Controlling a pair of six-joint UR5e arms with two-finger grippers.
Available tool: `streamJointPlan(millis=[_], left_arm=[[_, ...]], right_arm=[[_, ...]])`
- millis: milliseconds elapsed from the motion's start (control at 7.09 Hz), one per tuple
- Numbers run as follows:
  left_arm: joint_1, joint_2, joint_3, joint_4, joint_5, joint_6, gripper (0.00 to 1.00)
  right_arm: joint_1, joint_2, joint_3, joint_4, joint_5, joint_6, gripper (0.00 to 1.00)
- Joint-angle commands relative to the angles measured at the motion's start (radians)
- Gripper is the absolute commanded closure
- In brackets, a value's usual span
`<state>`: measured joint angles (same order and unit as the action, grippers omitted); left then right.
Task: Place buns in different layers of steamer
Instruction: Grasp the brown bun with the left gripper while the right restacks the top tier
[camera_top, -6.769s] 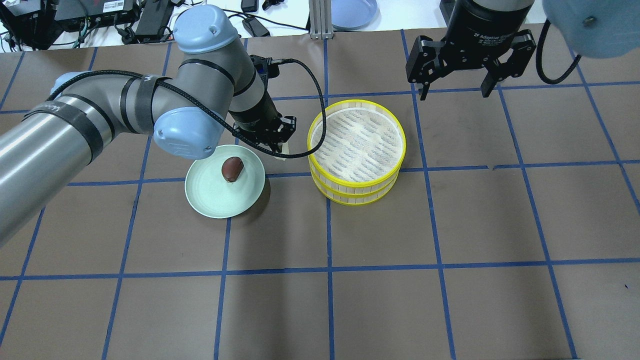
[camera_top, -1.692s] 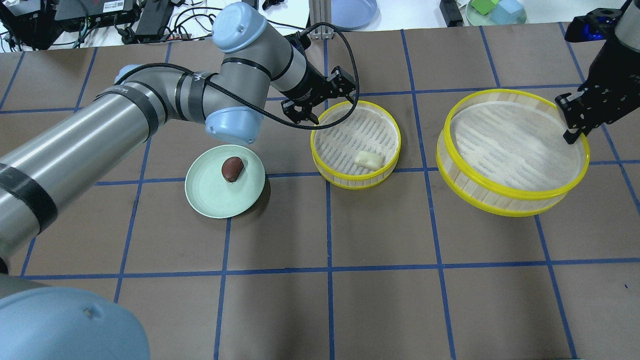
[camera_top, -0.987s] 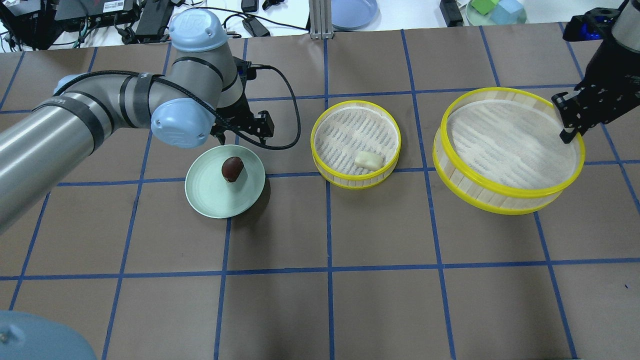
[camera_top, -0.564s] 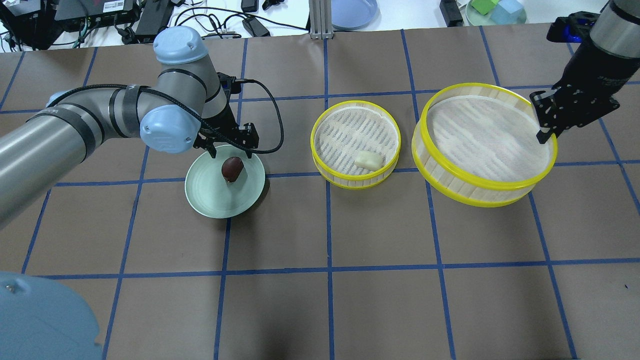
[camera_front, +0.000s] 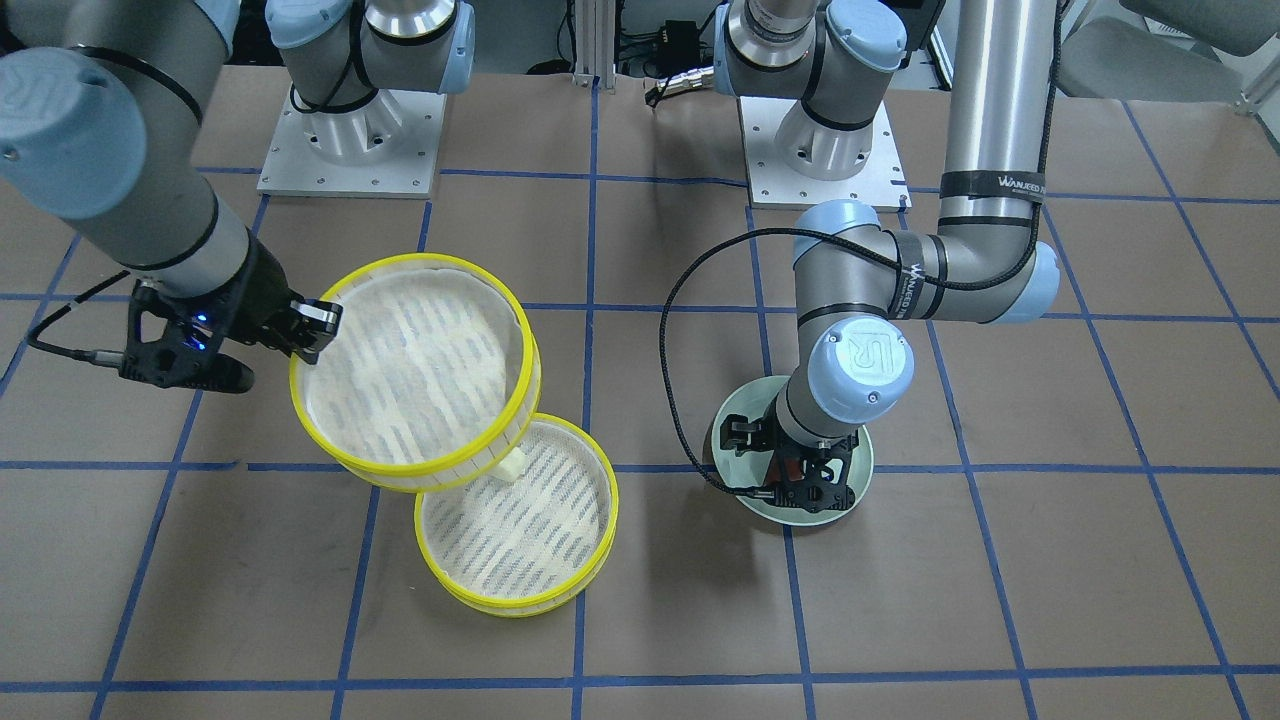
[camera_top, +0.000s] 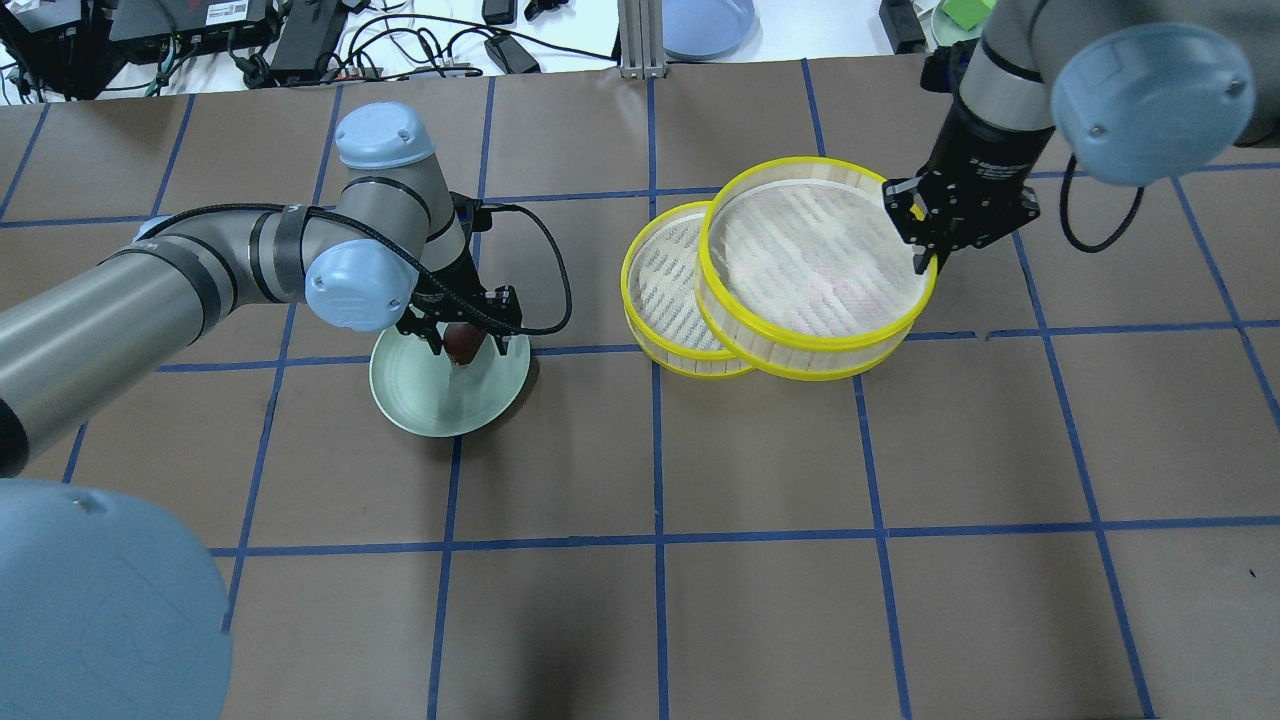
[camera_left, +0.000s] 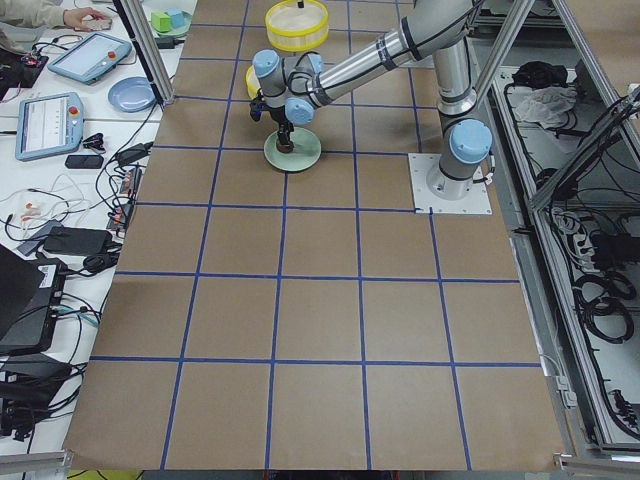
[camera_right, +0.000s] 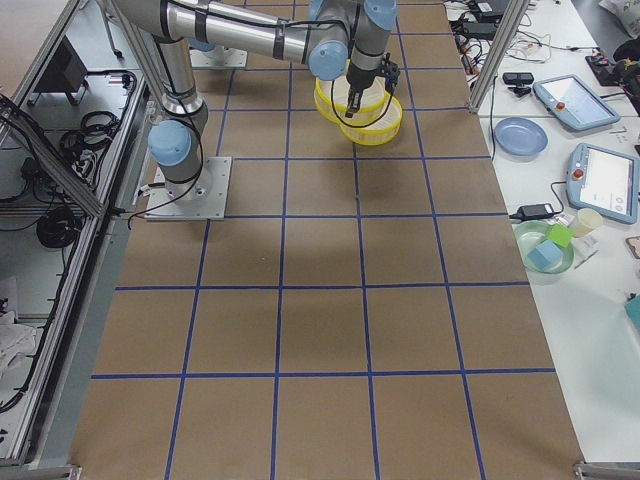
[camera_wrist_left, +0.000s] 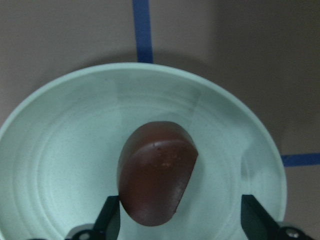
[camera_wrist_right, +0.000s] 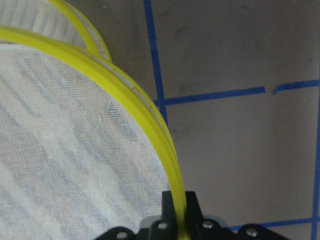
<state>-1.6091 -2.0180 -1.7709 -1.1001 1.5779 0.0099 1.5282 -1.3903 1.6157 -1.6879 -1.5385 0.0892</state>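
The blue joint cap (camera_front: 860, 365) on the left arm reads "UR".

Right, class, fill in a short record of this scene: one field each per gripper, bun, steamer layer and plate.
left gripper: open, straddling the brown bun
right gripper: shut on the upper layer at its rim
brown bun: on the green plate
white bun: in the lower layer, mostly hidden
upper layer: held up, partly over the lower layer, no bun visible inside
lower layer: on the table
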Motion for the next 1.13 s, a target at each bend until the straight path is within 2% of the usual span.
streamJointPlan(millis=[0,282,564,846,987], left_arm=[[0.000,-0.011,-0.001,0.015,0.055,0.005,0.55],[0.000,-0.011,-0.001,0.020,0.060,0.009,0.84],[0.000,-0.010,0.001,0.020,0.063,0.009,0.88],[0.000,0.025,0.016,0.023,0.063,0.016,0.96],[0.001,0.051,0.016,0.023,0.062,0.022,0.96]], right_arm=[[0.073,0.100,-0.007,-0.177,-0.011,0.125,1.00],[0.090,0.180,-0.010,-0.290,-0.011,0.145,1.00],[0.104,0.215,-0.014,-0.340,-0.008,0.165,1.00],[0.147,0.237,-0.013,-0.345,-0.037,0.189,1.00],[0.147,0.238,-0.013,-0.340,-0.037,0.181,1.00]])
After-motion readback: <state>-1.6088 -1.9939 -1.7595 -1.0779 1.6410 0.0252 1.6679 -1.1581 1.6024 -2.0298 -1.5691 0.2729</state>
